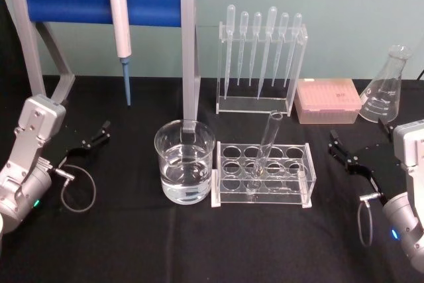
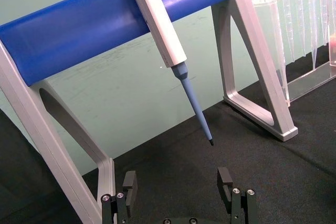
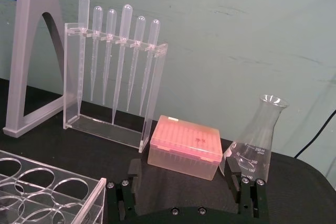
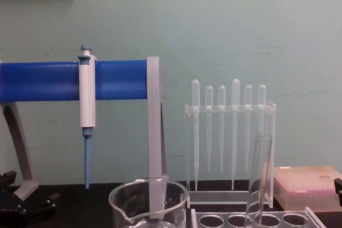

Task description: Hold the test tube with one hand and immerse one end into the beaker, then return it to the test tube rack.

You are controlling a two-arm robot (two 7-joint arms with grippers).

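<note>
On the black table (image 1: 132, 243), the test tube (image 1: 264, 152) stands racked, well apart from both wide-open, empty grippers

Test tube (image 4: 259, 177) stands in rack (image 4: 256, 219) beside beaker (image 4: 148, 202).

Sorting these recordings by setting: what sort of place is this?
Likely a laboratory bench: a test tube leaning in a clear rack, a beaker of clear liquid, and a pipettor hanging on its blue stand.
</note>
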